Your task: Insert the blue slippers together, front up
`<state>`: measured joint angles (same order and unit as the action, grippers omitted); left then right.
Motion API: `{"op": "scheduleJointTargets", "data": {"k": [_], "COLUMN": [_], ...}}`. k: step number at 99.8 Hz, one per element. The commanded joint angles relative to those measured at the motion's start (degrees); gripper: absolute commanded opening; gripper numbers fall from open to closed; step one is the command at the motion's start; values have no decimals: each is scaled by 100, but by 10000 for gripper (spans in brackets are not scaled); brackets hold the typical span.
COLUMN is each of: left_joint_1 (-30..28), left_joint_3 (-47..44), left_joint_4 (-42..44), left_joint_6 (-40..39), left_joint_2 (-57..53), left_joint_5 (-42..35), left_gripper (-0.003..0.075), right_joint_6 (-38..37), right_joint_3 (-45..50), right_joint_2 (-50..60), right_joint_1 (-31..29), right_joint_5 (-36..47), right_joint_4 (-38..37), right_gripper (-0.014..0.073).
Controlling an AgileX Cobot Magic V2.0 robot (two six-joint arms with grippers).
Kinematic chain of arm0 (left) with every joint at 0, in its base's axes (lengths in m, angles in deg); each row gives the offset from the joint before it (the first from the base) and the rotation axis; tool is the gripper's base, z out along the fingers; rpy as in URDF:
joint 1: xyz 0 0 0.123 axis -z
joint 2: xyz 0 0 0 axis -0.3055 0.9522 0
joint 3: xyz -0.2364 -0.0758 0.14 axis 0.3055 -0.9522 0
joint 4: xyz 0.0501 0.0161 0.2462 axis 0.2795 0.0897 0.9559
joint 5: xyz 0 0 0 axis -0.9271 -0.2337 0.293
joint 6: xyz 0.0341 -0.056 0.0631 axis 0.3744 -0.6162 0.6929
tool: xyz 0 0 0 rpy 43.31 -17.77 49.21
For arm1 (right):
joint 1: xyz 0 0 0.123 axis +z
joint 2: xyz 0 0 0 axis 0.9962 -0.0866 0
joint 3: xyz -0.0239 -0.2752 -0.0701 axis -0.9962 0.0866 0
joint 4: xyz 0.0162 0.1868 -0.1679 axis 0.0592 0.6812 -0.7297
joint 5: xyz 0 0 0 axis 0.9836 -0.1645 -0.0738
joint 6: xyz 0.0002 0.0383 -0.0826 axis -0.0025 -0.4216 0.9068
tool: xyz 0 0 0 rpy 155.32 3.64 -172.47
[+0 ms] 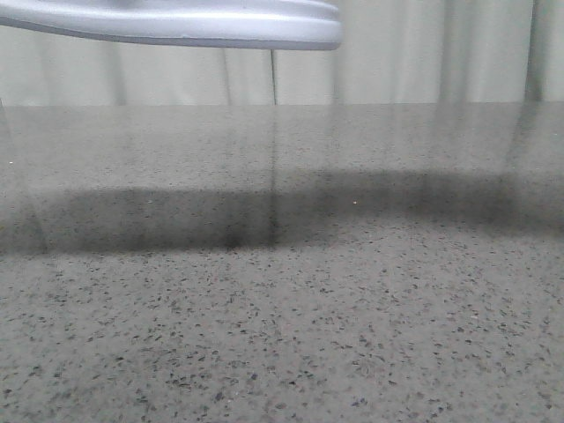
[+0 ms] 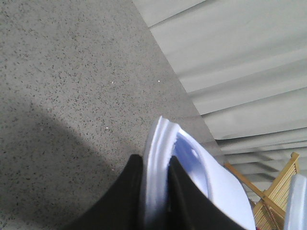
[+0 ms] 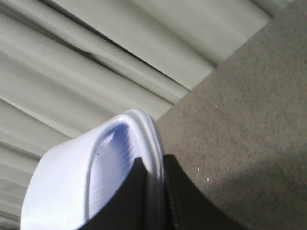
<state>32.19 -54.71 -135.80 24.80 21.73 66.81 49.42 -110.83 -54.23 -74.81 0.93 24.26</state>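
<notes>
My left gripper (image 2: 156, 160) is shut on the sole edge of one blue slipper (image 2: 211, 182), which is held in the air above the table; its ribbed footbed and wide strap face away from the table. My right gripper (image 3: 154, 160) is shut on the sole edge of the other blue slipper (image 3: 62, 182), also lifted. In the front view only the pale underside of one slipper's sole (image 1: 176, 22) shows along the top edge, high above the table; neither gripper shows there. The edge of the second slipper (image 2: 297, 203) shows in the left wrist view.
The speckled grey tabletop (image 1: 282, 308) carries a broad dark shadow band across its middle. Pale pleated curtains (image 1: 423, 62) hang behind the far edge. A wooden rack (image 2: 276, 191) stands beyond the table in the left wrist view.
</notes>
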Motion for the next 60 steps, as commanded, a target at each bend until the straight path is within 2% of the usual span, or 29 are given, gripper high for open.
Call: {"op": "scheduleJointTargets", "data": {"k": [1,32,60], "left_joint_1": [42,53,53], "left_joint_3": [152,152,152], "left_joint_4": [-203,-481,-1696], "left_joint_6": [-13,41,1148], "left_joint_2": [9,9,9], "left_joint_5": [-253,69,358], "left_gripper": [16,16,16], "right_joint_6": [25,48,71], "right_joint_3": [-216,-204,-204], "right_joint_2": [44,44,44], "right_joint_1": [-15,-15,-15], "right_joint_5": [-42,-543,-785], "right_joint_4": [248,293,371], "right_gripper": [-107,-107,-107]}}
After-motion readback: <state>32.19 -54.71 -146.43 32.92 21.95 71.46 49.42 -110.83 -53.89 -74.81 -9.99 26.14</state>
